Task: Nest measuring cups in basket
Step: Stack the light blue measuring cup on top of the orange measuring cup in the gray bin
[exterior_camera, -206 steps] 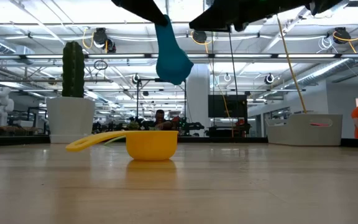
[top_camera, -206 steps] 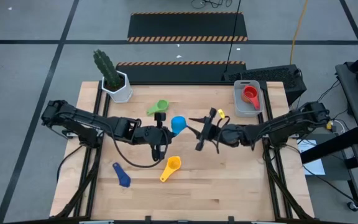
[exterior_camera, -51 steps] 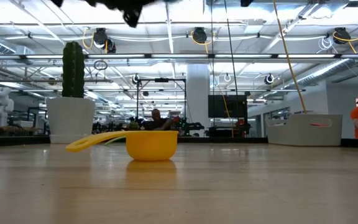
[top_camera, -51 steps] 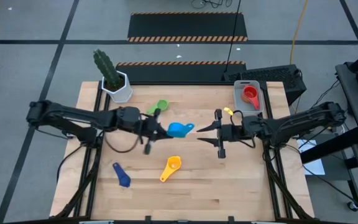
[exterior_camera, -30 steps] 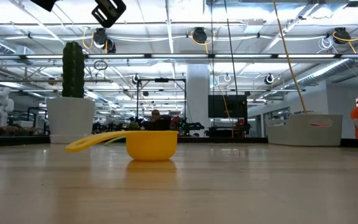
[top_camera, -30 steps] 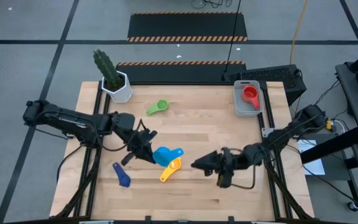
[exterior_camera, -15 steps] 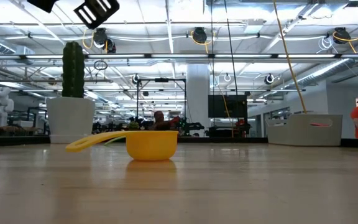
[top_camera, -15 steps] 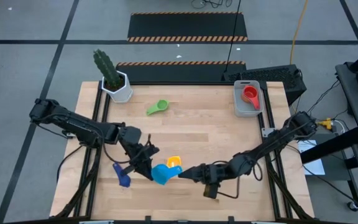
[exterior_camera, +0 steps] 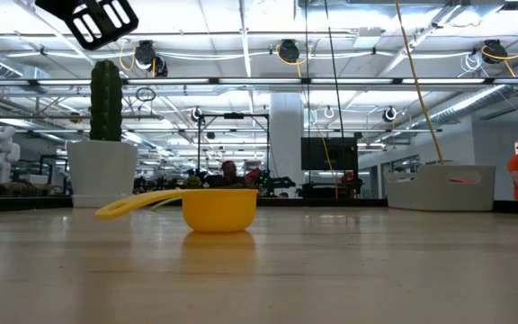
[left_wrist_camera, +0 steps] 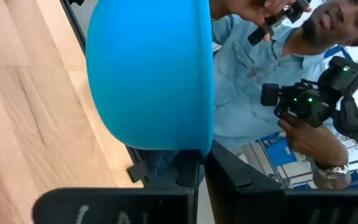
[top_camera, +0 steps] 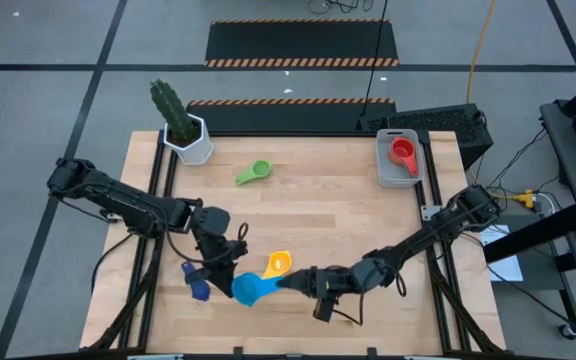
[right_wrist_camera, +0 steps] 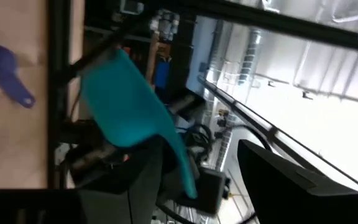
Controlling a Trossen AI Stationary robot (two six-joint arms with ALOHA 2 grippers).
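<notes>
Only the red cup [top_camera: 402, 153] sat in the basket [top_camera: 385, 170] at the table's far right corner. Near the front edge, the left claw [top_camera: 230, 278] gripped the light blue cup [top_camera: 247, 290]; the right claw [top_camera: 293, 281] stood wide around its handle. Green [top_camera: 254, 172], orange [top_camera: 277, 264] and dark blue [top_camera: 198, 287] cups remained on the table.

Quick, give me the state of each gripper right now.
Left gripper: shut on the light blue cup.
Right gripper: open, its fingers either side of that cup's handle, not closed on it.
</notes>
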